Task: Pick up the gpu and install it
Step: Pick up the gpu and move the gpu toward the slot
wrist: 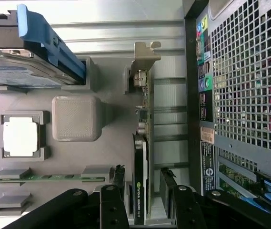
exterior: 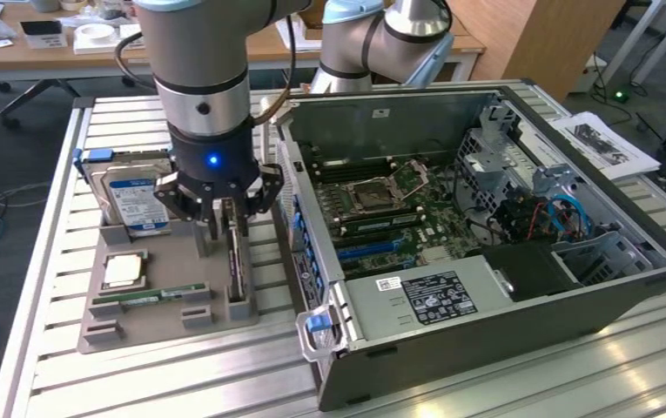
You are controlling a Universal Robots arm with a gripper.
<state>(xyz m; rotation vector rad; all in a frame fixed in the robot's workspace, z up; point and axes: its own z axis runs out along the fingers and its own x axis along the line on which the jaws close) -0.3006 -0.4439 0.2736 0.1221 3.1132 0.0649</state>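
Early in the job, by the look of it. Hangs low over the grey holder [exterior: 158, 300] with the gripper [exterior: 222, 237] straddling the gpu [wrist: 141, 162], set on its long edge in the holder's slot nearest the case [exterior: 484, 331], with the bracket [wrist: 145, 55] at the end away from the fingers [wrist: 119, 177]. Seen from the wrist: jaws spread, one to each side of the card, with a slim gap showing at both faces, so no pinch and seemingly no contact. Judged as lined up for the grasp, but not yet gripped and not yet lifted. Nothing done toward installing either: in the exterior view, blue slots on the motherboard [exterior: 385, 205] bare as far as can be told, inside the case lying open on its side, just beside the holder at the exterior view's right. Left, then: the whole of the pick-up and the whole of the install. Elsewhere on the holder, on the side away from the case: hard drive [exterior: 133, 198] propped upright, CPU [exterior: 124, 272] in its pocket, RAM stick [exterior: 151, 296] standing on its long edge, none near the fingers.
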